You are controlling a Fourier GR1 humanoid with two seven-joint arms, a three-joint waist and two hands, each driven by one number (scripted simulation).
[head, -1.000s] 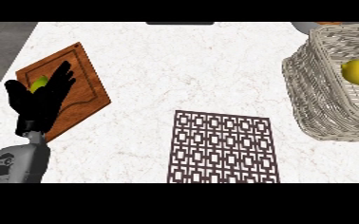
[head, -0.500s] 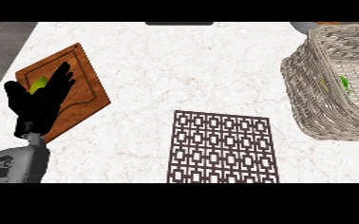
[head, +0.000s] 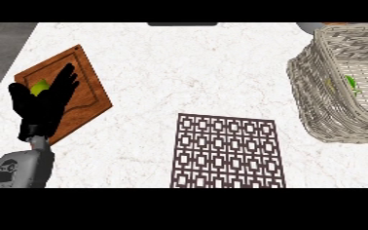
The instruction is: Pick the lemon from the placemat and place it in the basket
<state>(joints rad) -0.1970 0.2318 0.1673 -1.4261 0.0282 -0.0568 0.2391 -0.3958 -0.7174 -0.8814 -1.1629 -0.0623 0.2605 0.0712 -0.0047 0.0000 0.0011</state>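
The left hand (head: pixel 39 105) stands at the table's (head: pixel 187 63) left side, over the brown wooden board (head: pixel 79 73), its fingers (head: pixel 66 80) straight and spread, closed on nothing. A yellow-green round thing (head: pixel 38 86), probably a fruit, shows between those fingers, lying on the board; whether the fingers touch it cannot be told. The wicker basket (head: pixel 316 112) sits at the right edge, well apart from the hand. Inside it a small green shape (head: pixel 351 83) shows against the weave, too partial to identify with confidence as the lemon. The dark lattice placemat (head: pixel 229 151) lies near the front, between board and basket.
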